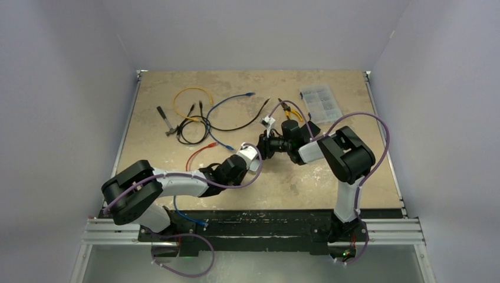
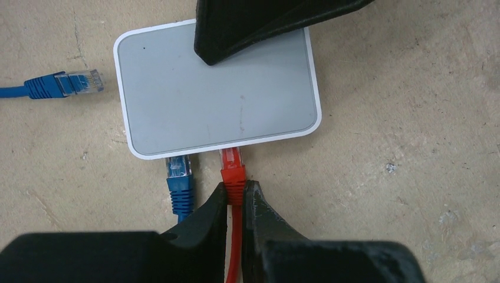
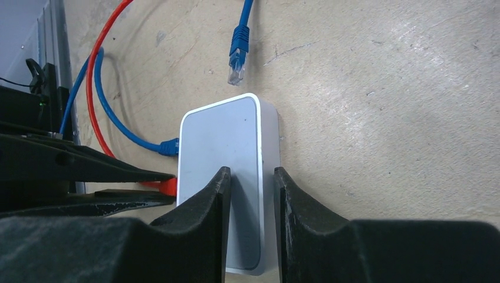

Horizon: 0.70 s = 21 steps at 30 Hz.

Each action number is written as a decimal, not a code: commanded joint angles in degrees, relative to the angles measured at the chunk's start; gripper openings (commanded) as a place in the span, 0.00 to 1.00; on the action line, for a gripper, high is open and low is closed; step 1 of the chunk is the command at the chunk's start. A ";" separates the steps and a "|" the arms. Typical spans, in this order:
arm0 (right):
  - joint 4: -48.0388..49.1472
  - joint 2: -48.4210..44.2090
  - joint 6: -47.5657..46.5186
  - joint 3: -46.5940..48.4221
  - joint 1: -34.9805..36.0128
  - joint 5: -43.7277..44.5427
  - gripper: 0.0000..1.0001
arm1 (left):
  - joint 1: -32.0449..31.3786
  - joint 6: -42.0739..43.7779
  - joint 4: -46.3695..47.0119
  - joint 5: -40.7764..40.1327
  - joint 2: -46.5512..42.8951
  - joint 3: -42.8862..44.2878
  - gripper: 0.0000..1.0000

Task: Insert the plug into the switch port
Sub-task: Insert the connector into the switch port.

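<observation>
The switch, a flat white box with a grey top, lies on the table. My left gripper is shut on the red plug, whose clear tip sits at the switch's near edge, at a port. A blue plug sits at that same edge just to its left. My right gripper is shut on the far edge of the switch, one finger on the top face and the other against its side wall. In the top view both grippers meet at the switch at mid-table.
A loose blue plug lies on the table just left of the switch. At the back lie a yellow cable, black cables, pliers and a clear organiser box. The red cable trails left.
</observation>
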 commanded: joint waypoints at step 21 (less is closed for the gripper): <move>-5.18 4.56 7.34 -6.77 13.21 -11.41 0.20 | -0.94 4.02 47.75 -15.37 2.33 3.55 0.00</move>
